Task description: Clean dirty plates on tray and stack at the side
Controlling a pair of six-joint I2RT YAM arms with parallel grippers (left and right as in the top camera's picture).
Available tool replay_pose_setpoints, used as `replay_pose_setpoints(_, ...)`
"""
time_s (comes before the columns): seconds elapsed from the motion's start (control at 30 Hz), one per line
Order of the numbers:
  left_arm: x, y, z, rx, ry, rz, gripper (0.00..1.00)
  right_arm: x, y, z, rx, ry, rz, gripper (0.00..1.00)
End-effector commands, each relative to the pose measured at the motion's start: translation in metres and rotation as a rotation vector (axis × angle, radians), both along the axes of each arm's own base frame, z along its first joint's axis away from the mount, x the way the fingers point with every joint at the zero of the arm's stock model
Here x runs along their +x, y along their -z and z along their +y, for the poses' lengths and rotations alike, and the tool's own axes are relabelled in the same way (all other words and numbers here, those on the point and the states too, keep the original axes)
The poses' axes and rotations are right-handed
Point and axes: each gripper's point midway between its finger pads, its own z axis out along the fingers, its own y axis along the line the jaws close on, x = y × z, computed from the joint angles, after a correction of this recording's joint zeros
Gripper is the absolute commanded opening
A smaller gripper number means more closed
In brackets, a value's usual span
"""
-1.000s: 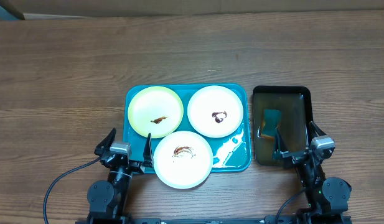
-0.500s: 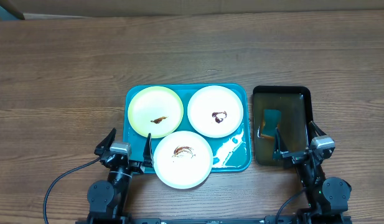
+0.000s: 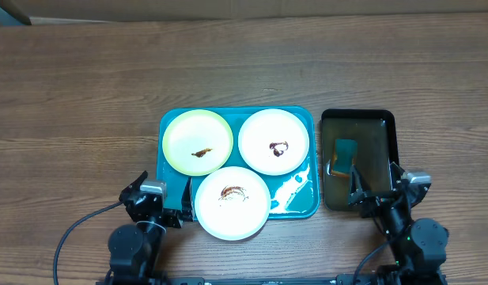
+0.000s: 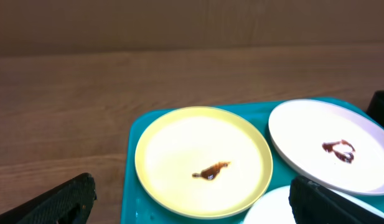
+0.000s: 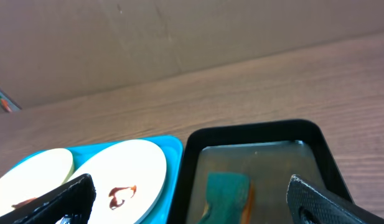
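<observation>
Overhead, plates (image 3: 198,142) on tray (image 3: 307,207) ahead of left tool (image 3: 163,190), left of right tool (image 3: 378,188), both agape

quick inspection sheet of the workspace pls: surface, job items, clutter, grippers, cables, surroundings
Surface: wooden table, wood grain showing around both trays.
Job's things: teal tray with wet streaks, holding three plates. The yellow-green plate is far left and the back white plate far right. The front white plate overhangs the near rim. Each has a brown smear at its centre.
Clutter: black tray right of the teal one, holding murky liquid and a sponge.
Grippers: left gripper and right gripper are both open and empty at the near edge.
Cables: black cable loops beside the left arm.
Surroundings: cardboard panel along the far edge.
</observation>
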Motion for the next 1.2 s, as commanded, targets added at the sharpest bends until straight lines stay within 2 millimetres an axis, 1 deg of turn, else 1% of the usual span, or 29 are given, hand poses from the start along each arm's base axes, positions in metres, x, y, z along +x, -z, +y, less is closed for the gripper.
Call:
replay_pose_setpoints(0.0, -0.001, -0.033, 0.002, -0.037, -0.020, -0.006, 1.00, -0.002, -0.035, -0.002, 0.069, 0.023, -0.010, 1.00)
replay_pose_setpoints(0.1, 0.001, -0.040, 0.000, -0.054, -0.020, 0.070, 1.00, -0.002, -0.045, -0.002, 0.104, 0.032, 0.052, 1.00)
replay_pose_setpoints(0.2, 0.003, -0.045, -0.004, -0.055, -0.001, 0.161, 1.00, 0.000, -0.052, -0.001, 0.100, 0.029, 0.120, 1.00)
replay_pose_setpoints(0.33, 0.006, -0.052, -0.013, -0.068, 0.046, 0.293, 1.00, 0.004, -0.060, 0.000, 0.092, 0.035, 0.237, 1.00)
replay_pose_setpoints(0.43, 0.004, -0.054, -0.018, -0.076, 0.066, 0.415, 1.00, 0.009, -0.062, 0.000, 0.085, 0.037, 0.352, 1.00)
replay_pose_setpoints(0.53, 0.002, -0.053, -0.025, -0.095, 0.099, 0.535, 1.00, 0.014, -0.058, 0.002, 0.075, 0.034, 0.487, 1.00)
replay_pose_setpoints(0.63, 0.000, -0.047, -0.035, -0.128, 0.145, 0.646, 1.00, 0.021, -0.055, 0.002, 0.047, 0.031, 0.601, 1.00)
replay_pose_setpoints(0.7, 0.000, -0.038, -0.038, -0.138, 0.153, 0.708, 1.00, 0.029, -0.056, 0.003, 0.020, 0.019, 0.638, 1.00)
replay_pose_setpoints(0.8, -0.001, -0.023, -0.038, -0.160, 0.131, 0.797, 1.00, 0.040, -0.058, 0.017, 0.065, -0.051, 0.675, 1.00)
replay_pose_setpoints(0.87, 0.001, -0.015, -0.038, -0.189, 0.105, 0.842, 1.00, 0.043, -0.054, 0.024, 0.085, -0.087, 0.699, 1.00)
replay_pose_setpoints(1.0, 0.003, -0.003, -0.038, -0.242, 0.055, 0.914, 1.00, 0.045, -0.047, 0.027, 0.090, -0.099, 0.729, 1.00)
replay_pose_setpoints(1.07, 0.003, 0.001, -0.043, -0.246, 0.083, 0.935, 1.00, 0.046, -0.048, 0.027, 0.090, -0.099, 0.724, 1.00)
replay_pose_setpoints(1.13, 0.003, 0.006, -0.042, -0.215, 0.101, 0.951, 1.00, 0.047, -0.048, 0.027, 0.089, -0.099, 0.721, 1.00)
replay_pose_setpoints(1.17, 0.003, 0.009, -0.042, -0.209, 0.104, 0.963, 0.98, 0.048, -0.049, 0.027, 0.090, -0.099, 0.716, 1.00)
